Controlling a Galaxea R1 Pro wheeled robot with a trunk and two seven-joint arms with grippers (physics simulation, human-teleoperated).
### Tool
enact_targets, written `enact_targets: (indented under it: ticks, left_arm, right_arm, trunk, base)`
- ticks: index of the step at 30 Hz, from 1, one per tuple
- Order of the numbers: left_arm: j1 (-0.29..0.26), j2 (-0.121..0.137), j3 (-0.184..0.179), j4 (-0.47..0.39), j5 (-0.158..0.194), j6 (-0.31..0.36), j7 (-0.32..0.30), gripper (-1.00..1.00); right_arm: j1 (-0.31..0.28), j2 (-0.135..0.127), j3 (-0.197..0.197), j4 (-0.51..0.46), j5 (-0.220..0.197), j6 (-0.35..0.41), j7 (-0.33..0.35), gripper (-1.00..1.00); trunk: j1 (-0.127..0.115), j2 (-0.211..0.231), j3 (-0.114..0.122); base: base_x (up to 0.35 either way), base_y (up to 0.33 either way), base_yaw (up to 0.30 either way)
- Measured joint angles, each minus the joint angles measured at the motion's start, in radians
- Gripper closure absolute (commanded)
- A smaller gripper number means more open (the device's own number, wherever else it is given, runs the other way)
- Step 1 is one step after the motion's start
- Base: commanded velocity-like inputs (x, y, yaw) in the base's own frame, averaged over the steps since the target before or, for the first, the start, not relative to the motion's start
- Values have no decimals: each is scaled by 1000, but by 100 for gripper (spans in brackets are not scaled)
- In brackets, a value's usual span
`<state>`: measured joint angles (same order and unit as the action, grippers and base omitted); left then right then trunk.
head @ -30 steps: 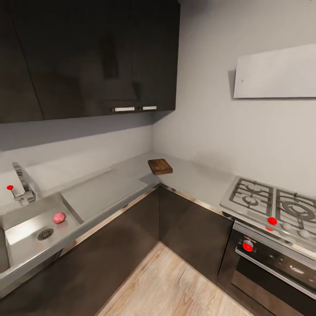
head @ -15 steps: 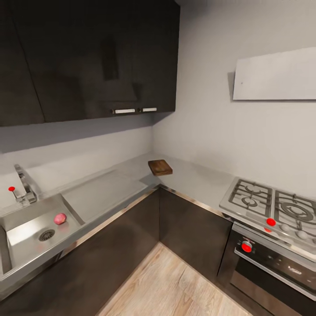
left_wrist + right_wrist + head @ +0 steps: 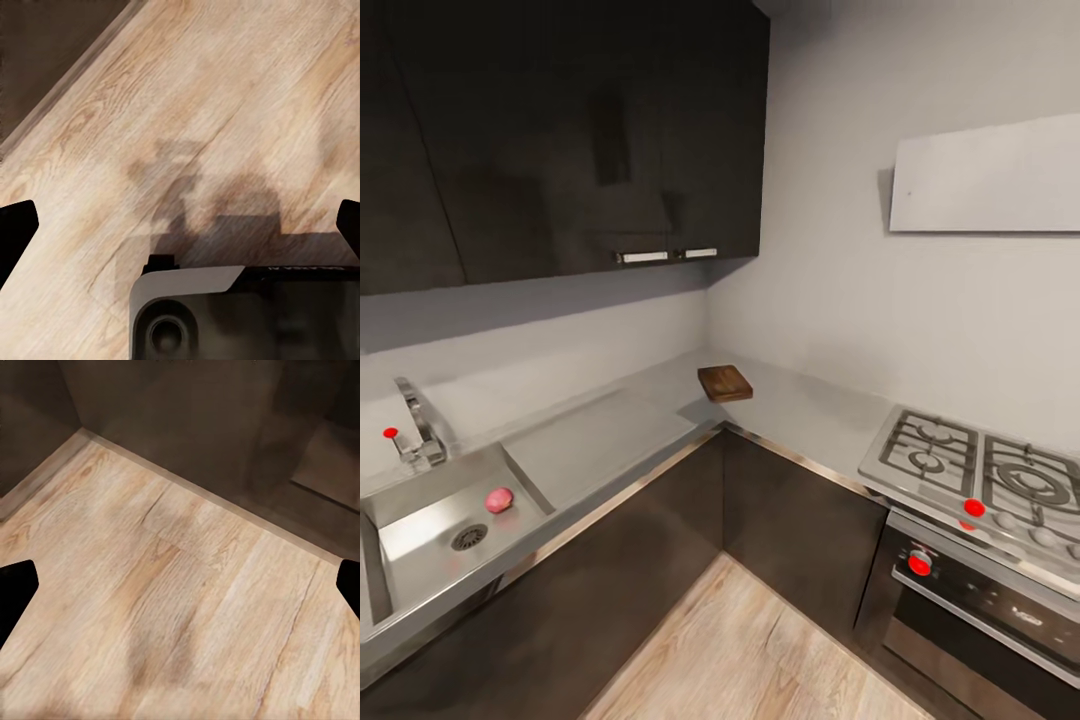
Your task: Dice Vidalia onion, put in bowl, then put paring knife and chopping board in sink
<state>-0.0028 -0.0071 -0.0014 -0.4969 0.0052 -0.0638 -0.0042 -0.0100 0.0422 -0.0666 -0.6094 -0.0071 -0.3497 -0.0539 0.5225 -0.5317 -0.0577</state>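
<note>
At the far left of the head view, the sink (image 3: 430, 545) is set into the countertop (image 3: 800, 405), with its chrome tap (image 3: 418, 425) and red-knobbed lever (image 3: 391, 434) behind the basin. The Vidalia onion (image 3: 499, 500), a small pinkish-red lump, lies on the basin floor just beside the round dark drain (image 3: 468, 538). A flat steel drainboard (image 3: 595, 445) adjoins the sink. Farther along, in the corner where the countertop turns, the chopping board (image 3: 724, 382) lies flat, well apart from the sink. Dark wall cabinets (image 3: 560, 130) hang above. At the right stands a gas hob (image 3: 985, 475) with red knobs, above an oven (image 3: 980, 600).

Both wrist views look down on a light wooden floor (image 3: 225, 112). The left claw (image 3: 180, 229) has its fingertips wide apart at the picture's edges, nothing between them. The right claw (image 3: 180, 585) is likewise spread wide and empty.
</note>
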Motion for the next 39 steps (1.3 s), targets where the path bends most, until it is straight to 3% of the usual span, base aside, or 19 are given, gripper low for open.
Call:
enact_targets:
  ticks: [19,39]
  left_arm:
    - [0,1,3,-3,0,1,0,-100]
    - [0,1,3,-4,0,1,0,-100]
  right_arm:
    - [0,0,0,0,0,0,0,-100]
    - [0,2,2,0,1,0,0,-100]
  trunk:
    - [-73,132,58]
    - [-73,132,58]
  base:
    - [0,0,0]
    - [0,0,0]
